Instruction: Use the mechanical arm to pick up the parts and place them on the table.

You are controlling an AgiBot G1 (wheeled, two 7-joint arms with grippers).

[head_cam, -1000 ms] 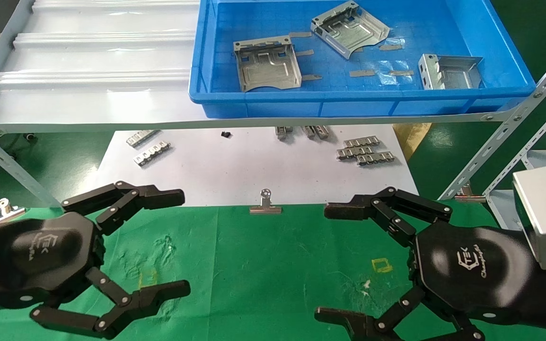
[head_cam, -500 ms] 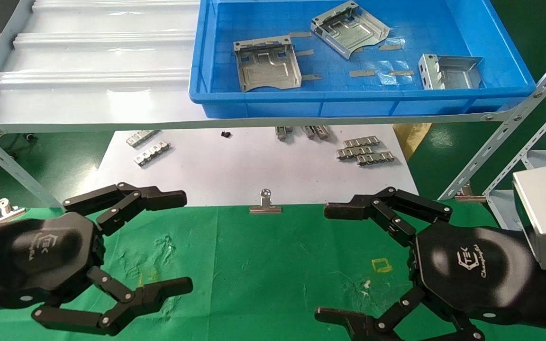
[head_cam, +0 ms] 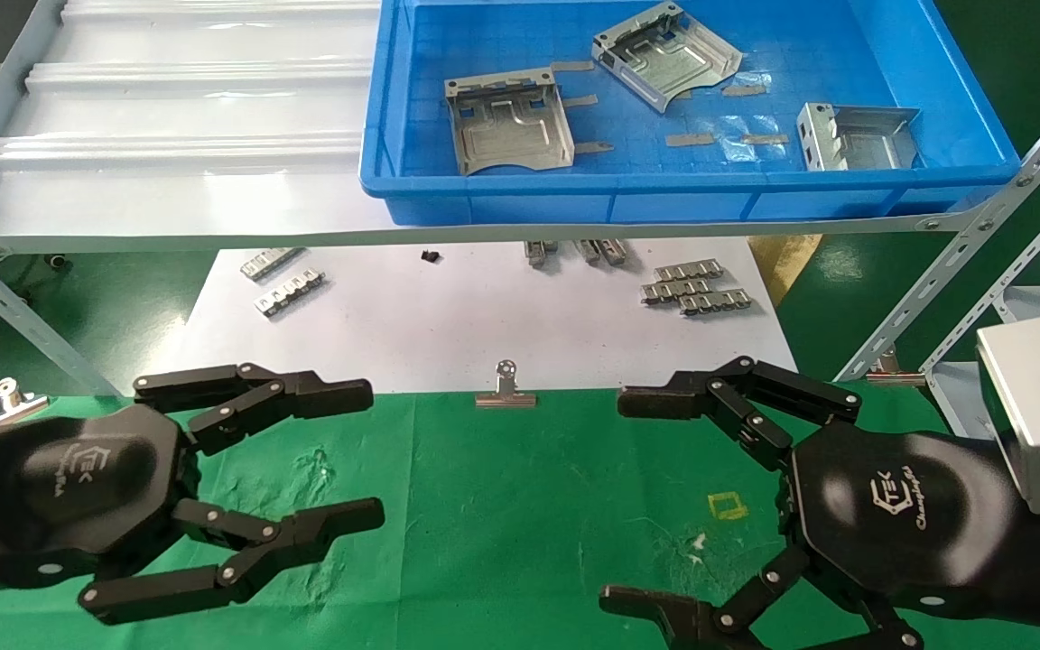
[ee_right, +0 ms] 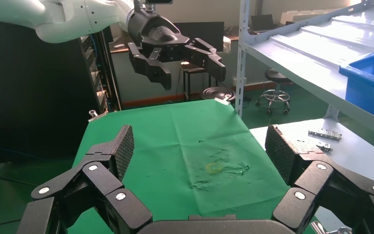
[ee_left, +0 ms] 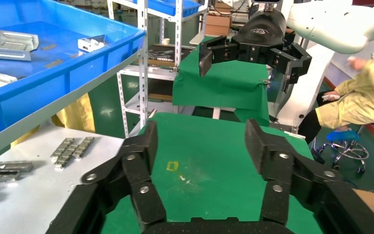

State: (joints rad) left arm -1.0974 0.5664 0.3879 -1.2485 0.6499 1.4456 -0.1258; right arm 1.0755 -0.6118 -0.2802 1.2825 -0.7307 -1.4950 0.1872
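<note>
left end effector [head_cam: 366, 456]: fingers spread apart, gripping nothing, hovering over the surface [head_cam: 520, 506] near its left edge | right end effector [head_cam: 633, 501]: gaping wide, empty, hovering near the right edge | parts [head_cam: 508, 122]: lying in the blue bin [head_cam: 691, 194] on the far shelf [head_cam: 168, 117]

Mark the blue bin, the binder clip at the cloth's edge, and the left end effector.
Blue bin [head_cam: 701, 206], head view, front wall.
Binder clip [head_cam: 506, 397], head view, silver body.
Left end effector [head_cam: 353, 456], head view, midway between its open fingertips.
</note>
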